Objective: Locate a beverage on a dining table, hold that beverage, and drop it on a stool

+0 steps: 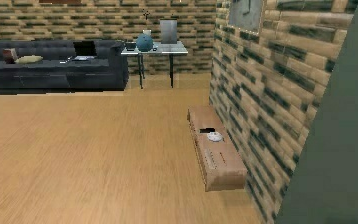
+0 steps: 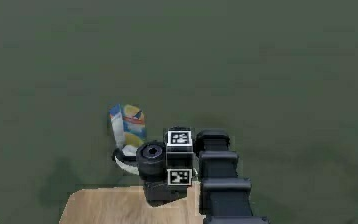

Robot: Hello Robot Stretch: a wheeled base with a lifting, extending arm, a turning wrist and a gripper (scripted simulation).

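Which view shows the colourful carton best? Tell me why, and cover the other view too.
The arm side view: the carton shows whole, blue, white and orange, against the dark wall, up-left of the gripper. The forward view takes in a sofa, a side table and a brick wall.

dark sofa (image 1: 47, 65) against the far brick wall (image 1: 97, 15), a laptop (image 1: 84, 48) and pale cushion (image 1: 29, 59) on it; blue vase (image 1: 145, 42) to its right; wood floor (image 1: 97, 150).

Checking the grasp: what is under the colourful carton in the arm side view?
Below the carton are the gripper and, lower down, a wooden top. The gripper covers the carton's base, so I cannot tell whether it rests on anything.
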